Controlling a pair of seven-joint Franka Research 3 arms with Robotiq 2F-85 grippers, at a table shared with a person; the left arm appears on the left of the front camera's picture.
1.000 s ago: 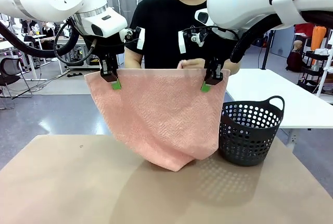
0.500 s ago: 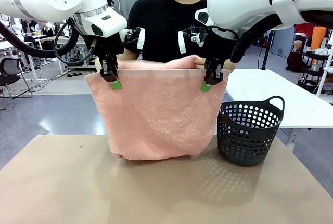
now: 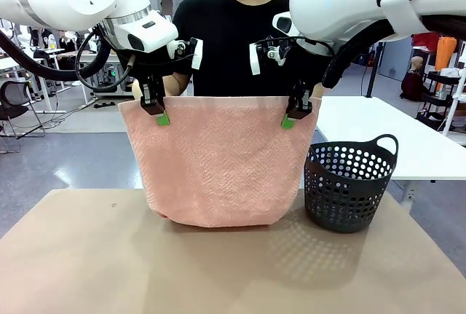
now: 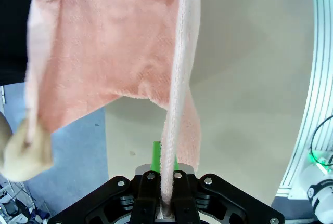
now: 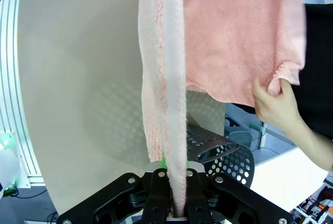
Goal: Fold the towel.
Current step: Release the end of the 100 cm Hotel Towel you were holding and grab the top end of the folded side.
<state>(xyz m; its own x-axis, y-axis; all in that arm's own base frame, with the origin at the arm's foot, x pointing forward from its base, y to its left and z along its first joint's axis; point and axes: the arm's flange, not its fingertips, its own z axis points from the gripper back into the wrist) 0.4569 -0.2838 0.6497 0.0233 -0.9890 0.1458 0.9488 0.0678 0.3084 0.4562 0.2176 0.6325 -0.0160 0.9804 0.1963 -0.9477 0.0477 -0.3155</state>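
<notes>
The pale pink towel (image 3: 218, 161) hangs doubled over above the table, its fold just over the tabletop. My left gripper (image 3: 159, 110) is shut on its top left corner and my right gripper (image 3: 291, 114) on its top right corner. In the left wrist view the towel (image 4: 174, 78) runs edge-on out of the shut left gripper (image 4: 165, 203). The right wrist view shows the towel (image 5: 166, 78) rising the same way from the right gripper (image 5: 177, 206). Behind it, a person holds the far layer's corners with one hand (image 5: 273, 99) and the other hand (image 4: 23, 151).
A dark grey perforated basket (image 3: 348, 186) stands on the brown table (image 3: 218, 270) just right of the towel. The person stands at the far side, close behind the towel. A white table (image 3: 378, 135) lies at the back right.
The person has lifted the towel's lower end up behind it, level with the top edge. The hanging bottom went from a slanted point to an even fold. Both grippers stayed put.
</notes>
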